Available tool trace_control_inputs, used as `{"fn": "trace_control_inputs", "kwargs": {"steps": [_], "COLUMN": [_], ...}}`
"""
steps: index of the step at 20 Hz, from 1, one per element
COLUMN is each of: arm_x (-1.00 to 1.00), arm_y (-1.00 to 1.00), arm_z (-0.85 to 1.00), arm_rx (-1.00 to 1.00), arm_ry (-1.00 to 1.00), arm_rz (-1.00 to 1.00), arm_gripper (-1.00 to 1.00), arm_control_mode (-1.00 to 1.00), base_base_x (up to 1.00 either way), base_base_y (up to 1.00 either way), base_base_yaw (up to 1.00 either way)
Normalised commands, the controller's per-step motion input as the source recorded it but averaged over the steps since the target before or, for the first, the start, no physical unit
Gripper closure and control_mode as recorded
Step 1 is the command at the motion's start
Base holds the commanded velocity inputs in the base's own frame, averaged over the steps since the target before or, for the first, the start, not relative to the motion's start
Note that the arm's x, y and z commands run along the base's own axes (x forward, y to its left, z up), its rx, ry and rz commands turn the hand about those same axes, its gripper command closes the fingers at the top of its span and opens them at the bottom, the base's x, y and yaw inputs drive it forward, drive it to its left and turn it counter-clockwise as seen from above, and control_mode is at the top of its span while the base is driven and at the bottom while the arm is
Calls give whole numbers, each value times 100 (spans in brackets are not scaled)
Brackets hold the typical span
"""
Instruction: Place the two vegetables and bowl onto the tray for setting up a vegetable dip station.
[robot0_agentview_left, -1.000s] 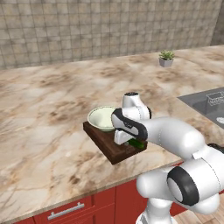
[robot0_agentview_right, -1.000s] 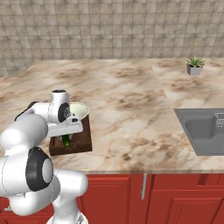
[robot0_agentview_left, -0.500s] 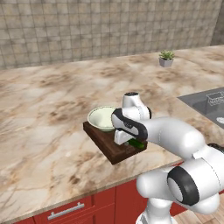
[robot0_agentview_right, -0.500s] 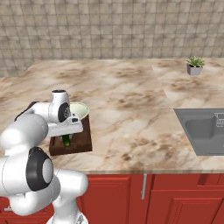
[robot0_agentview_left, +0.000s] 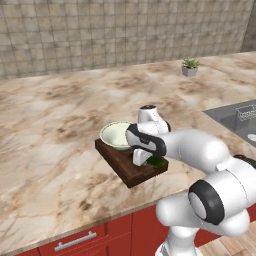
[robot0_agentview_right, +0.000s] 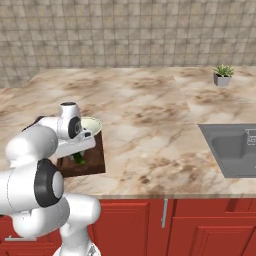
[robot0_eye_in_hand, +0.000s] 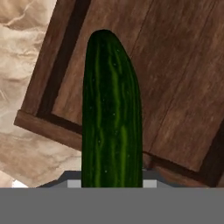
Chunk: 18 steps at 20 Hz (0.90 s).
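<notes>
The dark green cucumber stands lengthwise in the middle of the hand view, over the near end of the dark brown wooden tray. My gripper is shut on the cucumber low above the tray; I cannot tell whether the cucumber touches the wood. The pale green-white bowl sits on the tray's far end, just behind my hand. From the right base view, the cucumber pokes out under the gripper, with the bowl and tray beside it.
The tray lies near the marble counter's front edge. A small potted plant stands at the back right by the wall. A steel sink is set into the counter at the right, also seen as the sink.
</notes>
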Motion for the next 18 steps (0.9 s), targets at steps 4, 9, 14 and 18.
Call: {"fn": "trace_control_inputs", "kwargs": {"steps": [4, 9, 14, 18], "arm_x": [19, 13, 17, 12], "arm_y": [-2, -1, -1, 0], "arm_z": [-11, -7, -3, 0], "arm_rx": [0, 0, 0, 0], "arm_ry": [4, 8, 0, 0], "arm_rz": [35, 31, 30, 25], "arm_gripper": [100, 100, 100, 100], "arm_control_mode": [-100, -100, -100, -100], "base_base_x": [0, 0, 0, 0], "base_base_y": [0, 0, 0, 0], "base_base_yaw": [0, 0, 0, 0]}}
